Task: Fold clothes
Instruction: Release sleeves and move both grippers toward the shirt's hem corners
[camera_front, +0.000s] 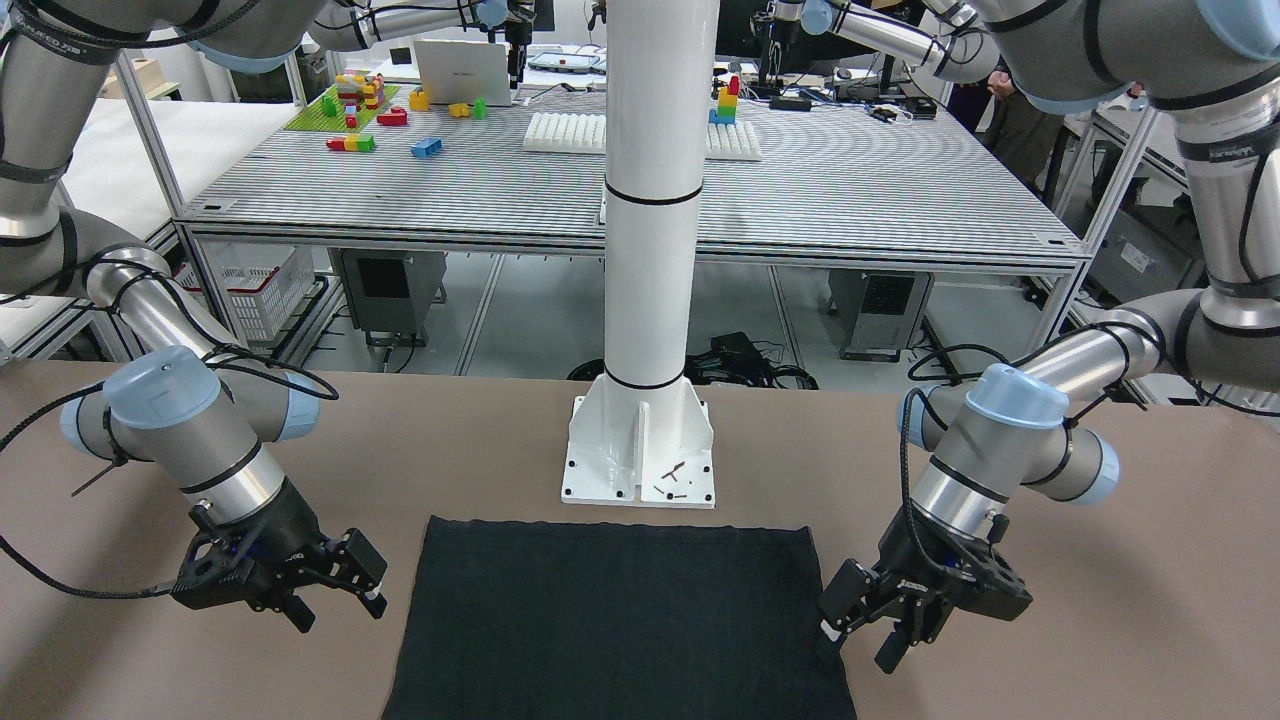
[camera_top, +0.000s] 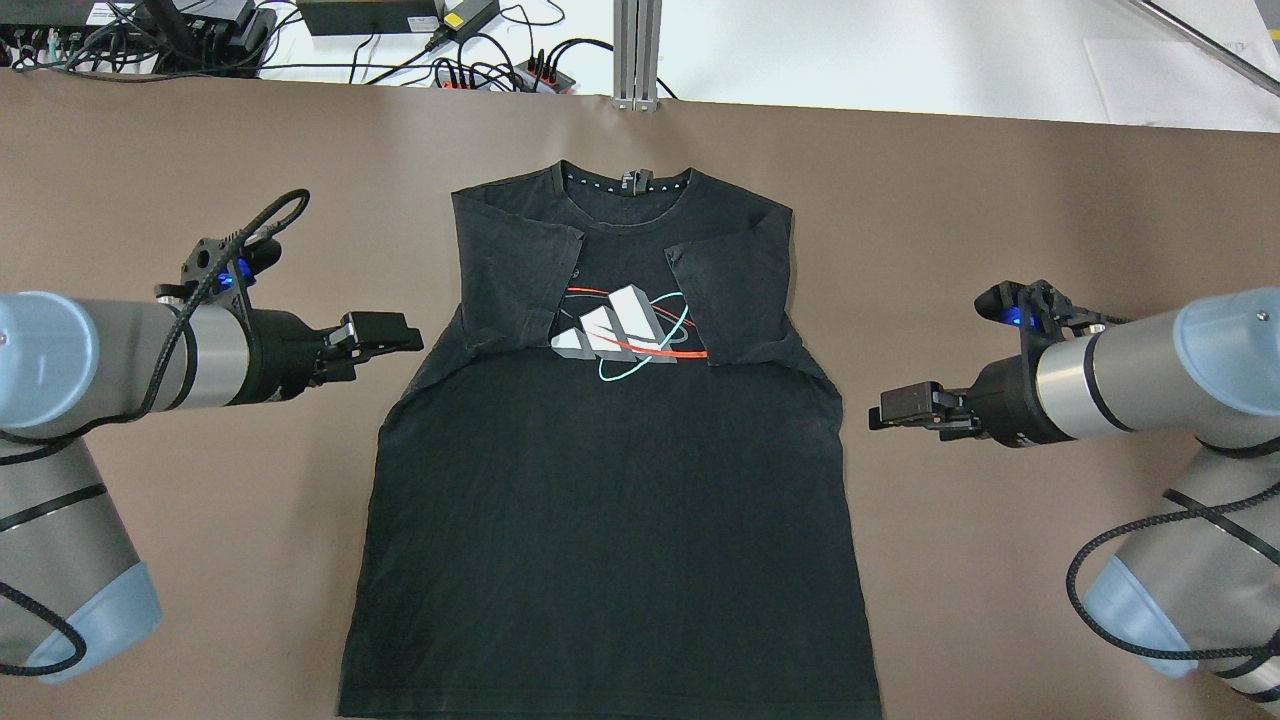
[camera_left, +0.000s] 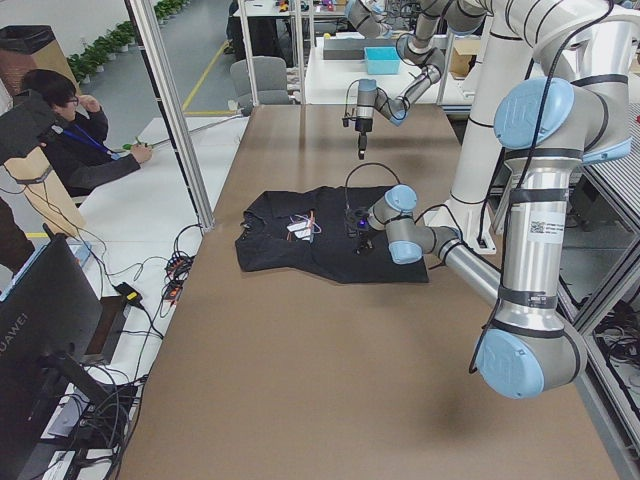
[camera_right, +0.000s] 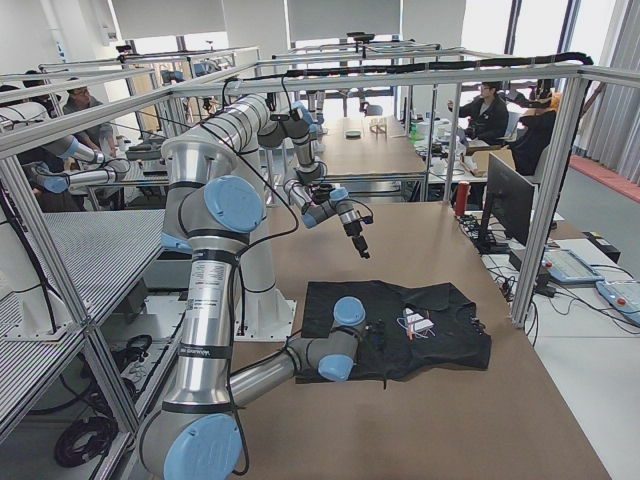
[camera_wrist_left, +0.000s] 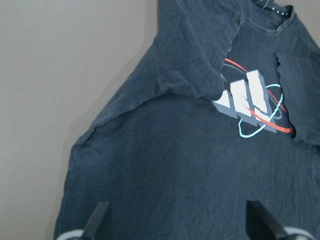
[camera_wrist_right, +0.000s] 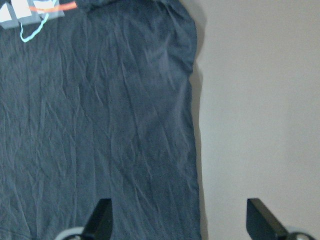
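Observation:
The clothes are a black T-shirt (camera_top: 610, 480) with a white, red and teal logo, lying flat on the brown table cover, both sleeves folded in over the chest. My left gripper (camera_top: 385, 340) is open and empty, held high beside the shirt's left edge at sleeve height. The left wrist view shows its fingers (camera_wrist_left: 97, 220) wide apart over the shirt (camera_wrist_left: 200, 150). My right gripper (camera_top: 895, 410) is open and empty just off the shirt's right edge. The right wrist view shows that edge of the shirt (camera_wrist_right: 100, 125) between its fingers (camera_wrist_right: 260, 217). In the front-facing view the shirt's hem (camera_front: 615, 620) lies between the left gripper (camera_front: 865, 625) and the right gripper (camera_front: 335, 590).
The white pole's base plate (camera_front: 640, 460) stands just behind the shirt's hem, with small screws on it. The brown table cover (camera_top: 1000, 200) spreads wide on both sides. Cables and power strips (camera_top: 480, 60) lie beyond the far edge. A person (camera_left: 70, 140) sits past the table's far side.

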